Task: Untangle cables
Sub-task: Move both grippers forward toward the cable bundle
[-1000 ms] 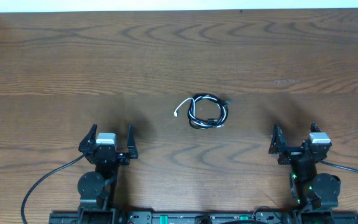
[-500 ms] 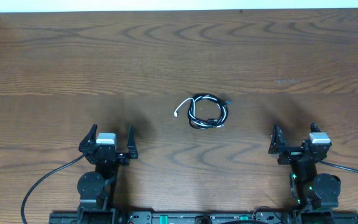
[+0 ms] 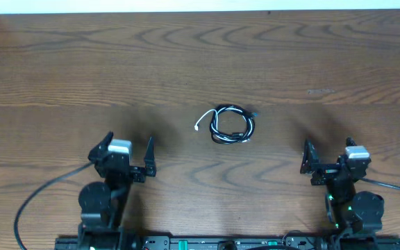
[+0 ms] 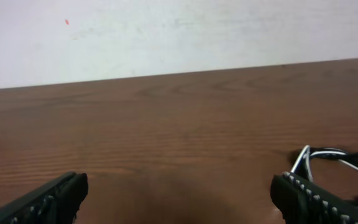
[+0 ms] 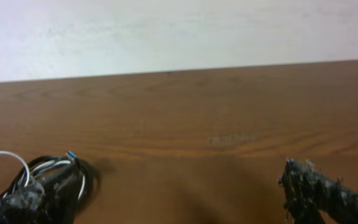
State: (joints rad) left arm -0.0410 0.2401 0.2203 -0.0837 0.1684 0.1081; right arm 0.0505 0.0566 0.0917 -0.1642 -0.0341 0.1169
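A white cable (image 3: 203,122) and a black cable (image 3: 232,126) lie coiled together in one small bundle at the middle of the wooden table (image 3: 200,62). The bundle shows at the right edge of the left wrist view (image 4: 328,158) and at the lower left of the right wrist view (image 5: 48,177). My left gripper (image 3: 128,152) is open and empty, near and to the left of the bundle. My right gripper (image 3: 327,155) is open and empty, near and to the right of it. Neither touches the cables.
The table's far edge meets a white wall (image 4: 179,31). The arms' thick black wires (image 3: 47,191) run along the near edge by both bases.
My left gripper has lifted and shifted slightly forward and right. The right arm has moved slightly and the cables have not moved.
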